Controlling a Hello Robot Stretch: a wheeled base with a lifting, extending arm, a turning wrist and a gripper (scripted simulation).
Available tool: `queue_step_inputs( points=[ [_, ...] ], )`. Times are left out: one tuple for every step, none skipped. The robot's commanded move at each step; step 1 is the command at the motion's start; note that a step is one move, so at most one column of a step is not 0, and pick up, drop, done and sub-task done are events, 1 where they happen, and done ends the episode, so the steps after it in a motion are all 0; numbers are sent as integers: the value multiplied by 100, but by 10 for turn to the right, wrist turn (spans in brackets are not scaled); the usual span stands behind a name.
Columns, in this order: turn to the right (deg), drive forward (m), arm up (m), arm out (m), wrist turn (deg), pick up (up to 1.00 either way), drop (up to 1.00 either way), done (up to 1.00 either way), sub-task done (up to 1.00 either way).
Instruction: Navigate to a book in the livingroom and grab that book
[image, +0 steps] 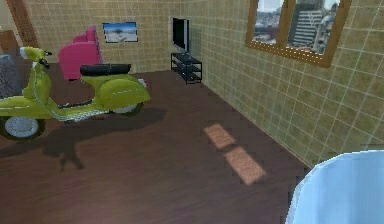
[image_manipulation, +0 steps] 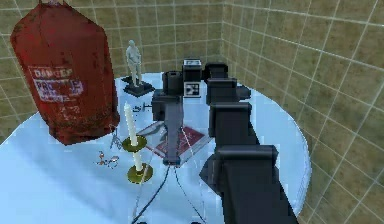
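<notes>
Dark red flat book (image_manipulation: 193, 143) lies near the middle of the round pale-blue tabletop (image_manipulation: 60, 175).
The robot's dark gripper (image_manipulation: 170, 185) hangs at it, seemingly reaching to grab it; the fingers' stance and any hold cannot be told. A cream candle in a brass holder (image_manipulation: 131, 145) stands nearby.

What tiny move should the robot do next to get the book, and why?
Probably ease the gripper a little lower toward the flat dark red book. The book lies on the round white table right at the gripper, and I cannot tell whether they touch. Go gently: a tall white candle stands close by.
</notes>
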Motion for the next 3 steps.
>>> queue_step_inputs(
  points=[
    [0,0,0,0,450,0,0,0,0],
    [0,0,0,0,450,0,0,0,0],
    [0,0,0,0,450,0,0,0,0]
  ],
)
